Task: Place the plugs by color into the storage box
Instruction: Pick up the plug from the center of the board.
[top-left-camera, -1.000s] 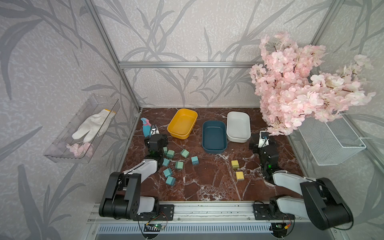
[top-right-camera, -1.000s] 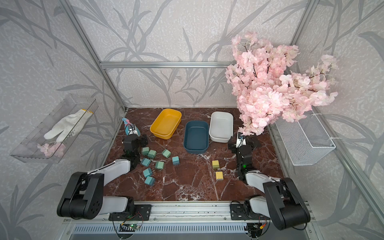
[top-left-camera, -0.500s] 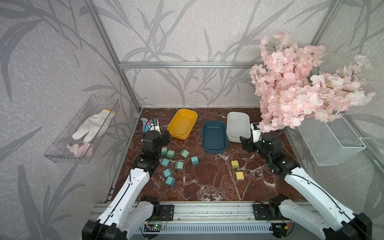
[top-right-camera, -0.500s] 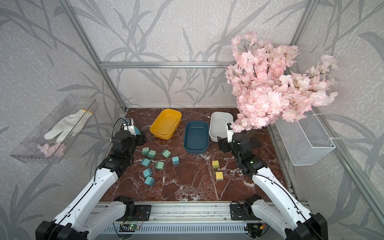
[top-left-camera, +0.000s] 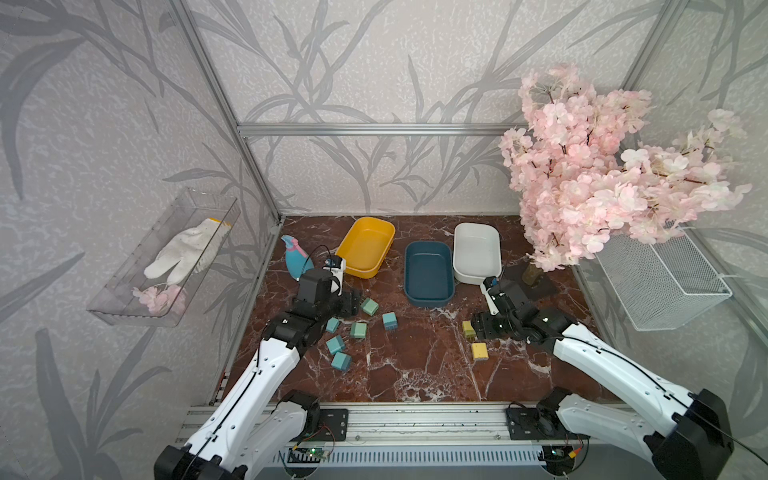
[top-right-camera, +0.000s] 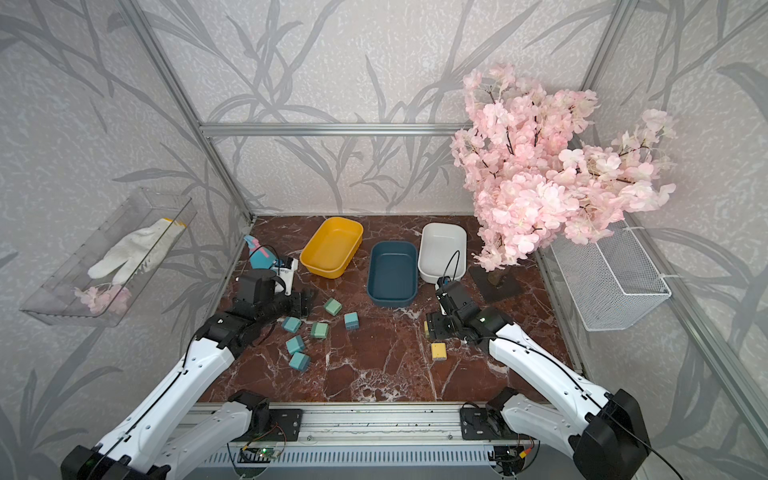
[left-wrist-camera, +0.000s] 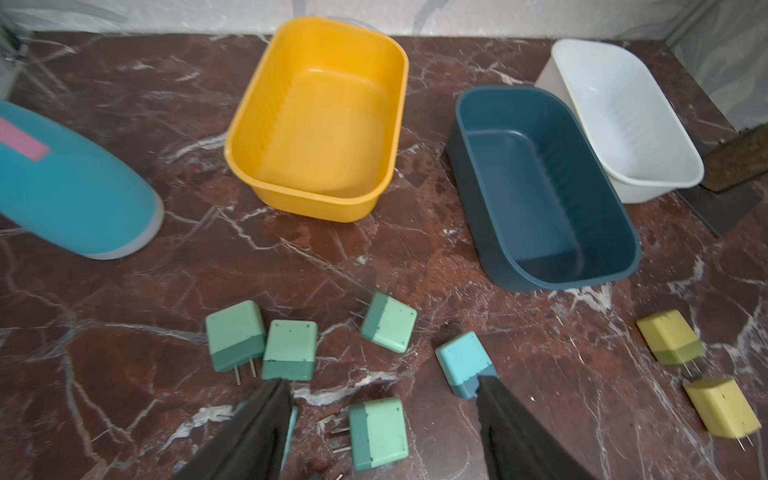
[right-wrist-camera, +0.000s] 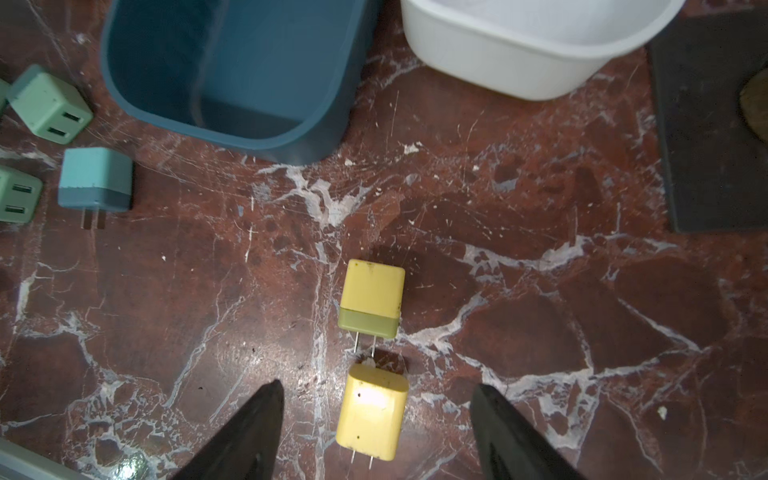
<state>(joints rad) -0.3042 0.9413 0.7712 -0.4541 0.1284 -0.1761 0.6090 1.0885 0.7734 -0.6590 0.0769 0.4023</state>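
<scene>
Pickup step: left gripper (left-wrist-camera: 382, 382) over a green plug (left-wrist-camera: 378, 432), right gripper (right-wrist-camera: 376, 386) over a yellow plug (right-wrist-camera: 372, 415), both with jaws apart and empty. Each must lower, then close

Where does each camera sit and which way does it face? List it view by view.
Top views: high at the front, looking down and back over the table; both arms, left hand and right hand show.
Left wrist: low over the green plugs, facing the yellow bin, blue bin and white bin; left hand's open fingers show.
Right wrist: steeply down on two yellow plugs; right hand's open fingers show.
Shared: both wrist views hold the blue bin and yellow plugs.
</scene>
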